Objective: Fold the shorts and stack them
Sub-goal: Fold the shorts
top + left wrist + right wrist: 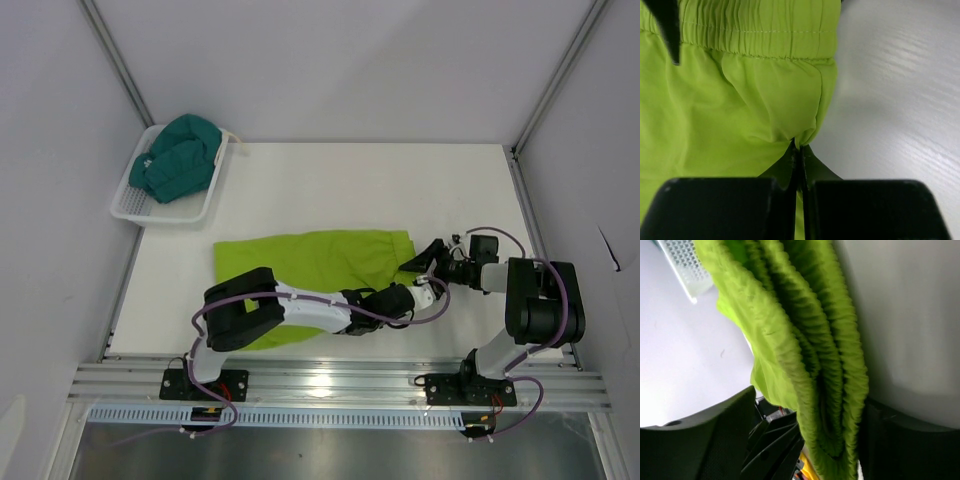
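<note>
The lime green shorts [320, 262] lie spread across the middle of the table, waistband to the right. My left gripper [424, 291] reaches across the front to their right near corner. In the left wrist view it [799, 148] is shut on a pinch of green fabric just below the waistband [755, 32]. My right gripper [427, 257] is at the waistband's right end. In the right wrist view its fingers [810, 402] stand apart with the bunched elastic waistband [825, 355] between them, touching the right finger only. The dark teal shorts [180, 155] lie bundled in the basket.
A white mesh basket [128, 205] sits at the table's far left corner; it also shows in the right wrist view [685, 265]. Grey walls and metal frame posts enclose the table. A metal rail runs along the near edge by the arm bases.
</note>
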Available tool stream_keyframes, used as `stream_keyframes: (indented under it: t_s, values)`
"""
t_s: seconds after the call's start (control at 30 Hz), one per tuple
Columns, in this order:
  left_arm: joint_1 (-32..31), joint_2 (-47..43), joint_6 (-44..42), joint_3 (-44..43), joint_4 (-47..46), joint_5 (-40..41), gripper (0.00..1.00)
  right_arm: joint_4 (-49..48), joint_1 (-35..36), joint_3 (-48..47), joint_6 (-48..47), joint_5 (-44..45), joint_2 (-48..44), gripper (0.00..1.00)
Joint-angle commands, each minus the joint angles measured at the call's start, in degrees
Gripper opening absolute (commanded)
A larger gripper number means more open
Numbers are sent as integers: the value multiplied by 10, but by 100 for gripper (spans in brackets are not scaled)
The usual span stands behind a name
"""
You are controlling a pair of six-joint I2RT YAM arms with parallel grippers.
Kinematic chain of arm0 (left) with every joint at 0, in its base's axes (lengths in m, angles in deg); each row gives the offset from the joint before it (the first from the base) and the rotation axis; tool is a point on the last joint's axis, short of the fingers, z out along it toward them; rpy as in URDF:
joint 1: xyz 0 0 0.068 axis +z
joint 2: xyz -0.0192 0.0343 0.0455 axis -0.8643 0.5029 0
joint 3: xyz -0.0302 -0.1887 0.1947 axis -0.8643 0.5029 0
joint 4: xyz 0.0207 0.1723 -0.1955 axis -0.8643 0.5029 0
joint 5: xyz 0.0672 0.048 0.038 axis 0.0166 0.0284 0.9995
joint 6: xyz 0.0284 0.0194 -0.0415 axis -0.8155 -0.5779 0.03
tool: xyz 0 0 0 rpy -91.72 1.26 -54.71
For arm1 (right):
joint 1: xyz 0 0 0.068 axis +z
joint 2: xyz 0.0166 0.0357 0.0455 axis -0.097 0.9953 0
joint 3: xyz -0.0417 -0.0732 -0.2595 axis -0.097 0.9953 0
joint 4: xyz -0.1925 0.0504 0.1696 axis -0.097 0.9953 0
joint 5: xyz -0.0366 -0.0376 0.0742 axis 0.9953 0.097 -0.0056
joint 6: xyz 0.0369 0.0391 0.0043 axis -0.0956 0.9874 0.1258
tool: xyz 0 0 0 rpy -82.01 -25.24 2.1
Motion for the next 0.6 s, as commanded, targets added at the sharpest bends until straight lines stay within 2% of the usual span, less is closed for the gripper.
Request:
stream_keyframes:
  t_s: [0.0,0.13,0.4,0.57]
  values:
    - [-17,-30,-16,41,-23,-7,0,-9,3,10,-4,9,-1,81]
    - [-26,-60,-24,74,-60,-13,0,-19,4,11,1,7,3,87]
    - [-44,-96,-30,121,-105,-13,0,-53,9,10,10,-2,33,86]
    - [-44,-117,-30,145,-139,-11,0,-54,27,3,-10,-1,47,82]
